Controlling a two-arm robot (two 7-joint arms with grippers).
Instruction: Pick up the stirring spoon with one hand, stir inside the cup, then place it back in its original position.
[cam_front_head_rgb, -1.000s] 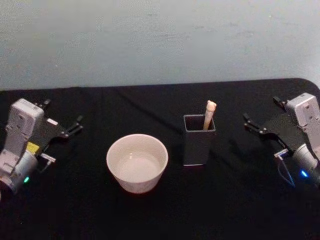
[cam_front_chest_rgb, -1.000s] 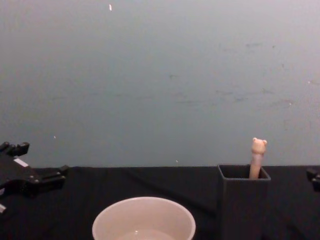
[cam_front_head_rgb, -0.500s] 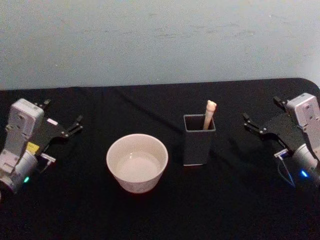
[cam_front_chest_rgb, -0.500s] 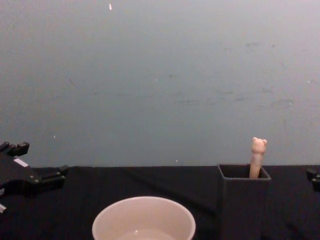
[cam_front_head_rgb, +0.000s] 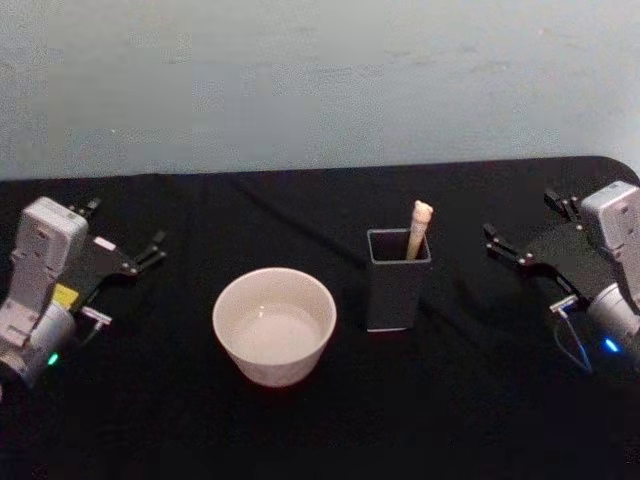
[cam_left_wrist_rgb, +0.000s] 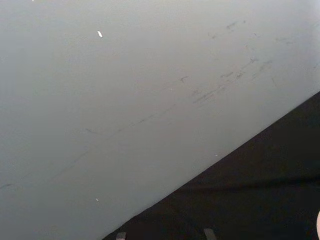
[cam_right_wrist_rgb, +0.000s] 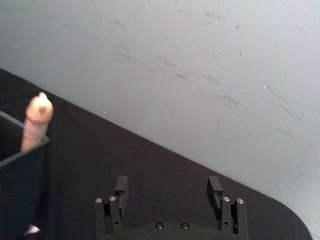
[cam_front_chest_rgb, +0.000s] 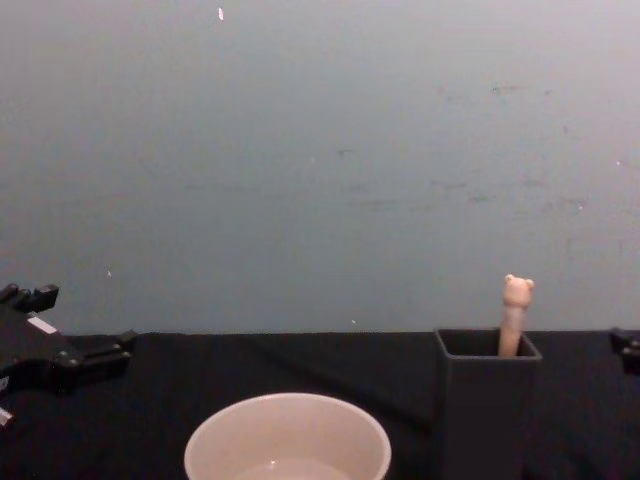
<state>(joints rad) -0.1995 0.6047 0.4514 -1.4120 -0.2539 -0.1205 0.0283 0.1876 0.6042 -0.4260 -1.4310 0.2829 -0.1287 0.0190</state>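
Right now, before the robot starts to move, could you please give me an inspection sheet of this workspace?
Surface: black cloth covers the table, flat.
Job's things: stirring spoon stands in the dark grey holder, bear-head end up, leaning on a far corner. The cup is upright to the holder's left, apart from it.
Clutter: nothing seen.
Grippers: left gripper open, low at the table's left side. The right gripper is open at the right side. Neither touches anything.
Cables: thin wire loops by the right wrist, away from the job's things.
Surroundings: plain pale wall behind the table.
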